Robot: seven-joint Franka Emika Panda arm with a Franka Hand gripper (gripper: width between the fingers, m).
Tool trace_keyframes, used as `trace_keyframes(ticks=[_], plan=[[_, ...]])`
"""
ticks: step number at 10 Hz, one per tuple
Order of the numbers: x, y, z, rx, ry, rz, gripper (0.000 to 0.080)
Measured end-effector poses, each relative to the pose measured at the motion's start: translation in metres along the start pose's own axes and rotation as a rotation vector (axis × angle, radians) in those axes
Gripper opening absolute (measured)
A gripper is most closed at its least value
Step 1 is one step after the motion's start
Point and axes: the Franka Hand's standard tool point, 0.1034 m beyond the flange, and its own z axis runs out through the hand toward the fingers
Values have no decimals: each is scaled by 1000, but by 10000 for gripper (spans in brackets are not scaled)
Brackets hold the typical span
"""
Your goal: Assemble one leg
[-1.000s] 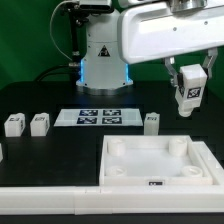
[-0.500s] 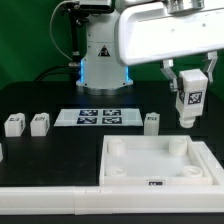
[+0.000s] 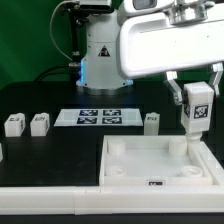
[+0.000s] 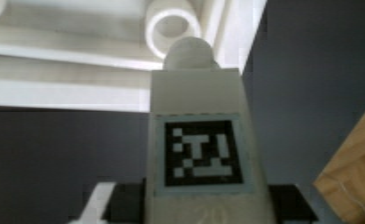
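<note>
My gripper (image 3: pixel 196 92) is shut on a white leg (image 3: pixel 195 110) with a black-and-white marker tag, held upright just above the far right corner of the large white square tray piece (image 3: pixel 128 160). In the wrist view the leg (image 4: pixel 200 120) fills the middle, its rounded tip pointing at a round corner socket (image 4: pixel 175 28) of the tray piece. Three more legs lie on the table: two at the exterior view's left (image 3: pixel 13 125) (image 3: pixel 39 123) and one by the marker board (image 3: pixel 151 122).
The marker board (image 3: pixel 97 117) lies flat behind the tray piece. The robot base (image 3: pixel 100 55) stands at the back. A white rim (image 3: pixel 50 197) runs along the table's front edge.
The gripper with the leg has moved down and a little toward the exterior view's right, closer to the tray piece's far right corner.
</note>
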Motion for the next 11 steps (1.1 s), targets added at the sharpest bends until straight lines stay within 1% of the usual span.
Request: trace_keyframes(ticks=[1,5,7,11], plan=[[-6,0,7,1,-10,1,294],[-22,0,22,-2,-18,4,294],[-22,1,24,-2,-20,4,294],[-12,2,28,2,-19,8,294]])
